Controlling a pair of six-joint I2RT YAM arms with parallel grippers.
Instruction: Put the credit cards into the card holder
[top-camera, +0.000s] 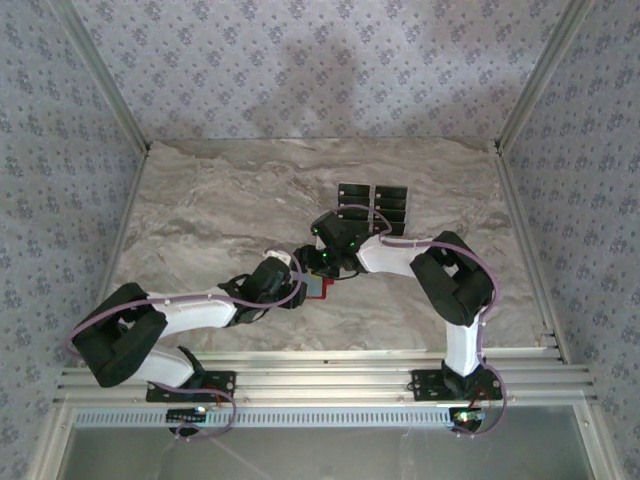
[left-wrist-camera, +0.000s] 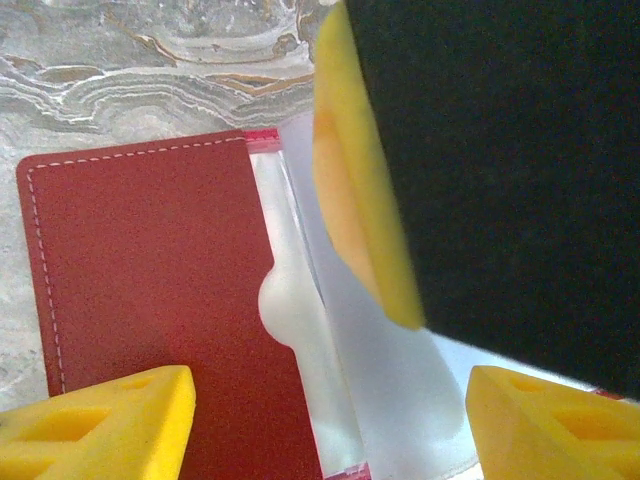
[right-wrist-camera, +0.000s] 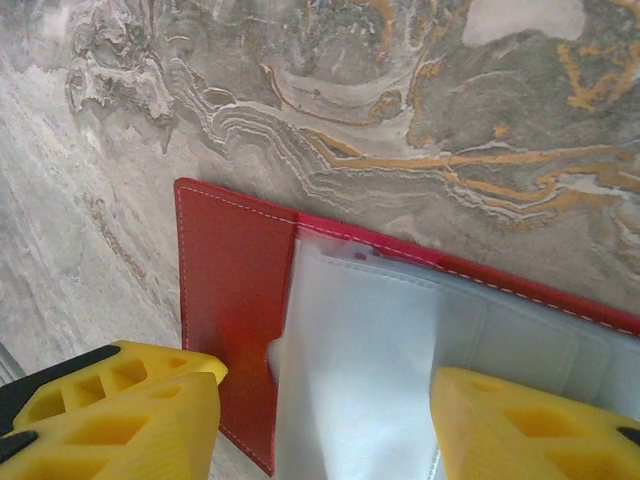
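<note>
card holder (top-camera: 320, 290): on table (top-camera: 200, 230) | credit cards (top-camera: 374, 206): two columns, farther back

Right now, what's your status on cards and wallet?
Left end effector open above wallet. Right end effector open, straddling its pale pocket. Wallet open, cards laid out beyond it. Both end effectors crowd it.

Red card holder (right-wrist-camera: 232, 290) is lying flat and wide open, pale see-through pockets facing up, white stitching round the edge. The black credit cards (top-camera: 385, 205) sit farther back, laid out in two neat columns.
</note>
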